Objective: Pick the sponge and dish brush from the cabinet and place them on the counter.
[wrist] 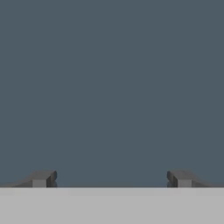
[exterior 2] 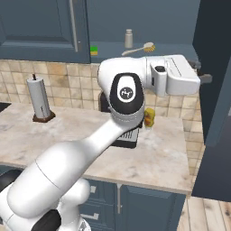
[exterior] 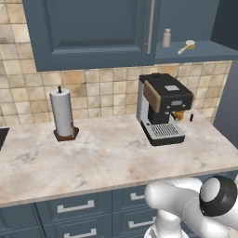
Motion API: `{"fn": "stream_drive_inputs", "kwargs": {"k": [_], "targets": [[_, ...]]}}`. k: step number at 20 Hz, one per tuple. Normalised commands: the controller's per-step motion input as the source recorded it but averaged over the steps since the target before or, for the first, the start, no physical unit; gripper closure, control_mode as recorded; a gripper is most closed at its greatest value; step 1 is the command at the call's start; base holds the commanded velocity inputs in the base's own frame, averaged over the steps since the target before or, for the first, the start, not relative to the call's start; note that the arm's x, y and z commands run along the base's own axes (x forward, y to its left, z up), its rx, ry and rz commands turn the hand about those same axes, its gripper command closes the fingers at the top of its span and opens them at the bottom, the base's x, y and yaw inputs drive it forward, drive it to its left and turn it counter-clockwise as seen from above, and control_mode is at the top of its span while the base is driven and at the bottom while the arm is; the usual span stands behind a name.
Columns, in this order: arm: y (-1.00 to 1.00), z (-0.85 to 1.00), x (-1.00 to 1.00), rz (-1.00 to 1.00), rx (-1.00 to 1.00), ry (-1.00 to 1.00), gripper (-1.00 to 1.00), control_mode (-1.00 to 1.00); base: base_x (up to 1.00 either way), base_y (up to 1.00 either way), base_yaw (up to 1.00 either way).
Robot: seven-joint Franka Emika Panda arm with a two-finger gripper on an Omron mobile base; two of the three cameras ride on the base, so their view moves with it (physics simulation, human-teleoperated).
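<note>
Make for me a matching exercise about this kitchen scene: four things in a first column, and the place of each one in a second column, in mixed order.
Things:
1. dish brush
2. sponge
3. paper towel roll
4. coffee machine

Places:
A. on the counter, left part
B. on the open cabinet shelf, beside the grey shaker
C. on the counter, under the open shelf
D. on the shelf, at the closed door's edge

Pairs: 1-B, 2-D, 3-A, 4-C

In the open dark blue-grey wall cabinet (exterior 2: pixel 40 27), the green sponge (exterior 2: pixel 94 50) lies left of the grey cylindrical shaker (exterior 2: pixel 129 38); the tan-headed dish brush (exterior 2: pixel 139 48) lies right. Below, the beige marble worktop (exterior: pixel 102 153) carries a black coffee machine (exterior: pixel 163 108).
</note>
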Motion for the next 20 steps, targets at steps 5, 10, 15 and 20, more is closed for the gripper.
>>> {"fn": "stream_drive_inputs", "kwargs": {"k": [5, 10, 15, 20], "targets": [[0.29, 0.00, -0.42, 0.18, -0.02, -0.02, -1.00, -1.00, 0.00, 0.00, 0.00], [0.45, 0.00, -0.41, 0.20, -0.06, -0.03, -1.00, -1.00, 0.00, 0.00, 0.00], [0.61, 0.00, -0.28, 0.18, -0.07, -0.04, -1.00, -1.00, 0.00, 0.00, 0.00], [0.67, 0.00, -0.24, 0.20, -0.07, 0.00, -1.00, -1.00, 0.00, 0.00, 0.00]]}}
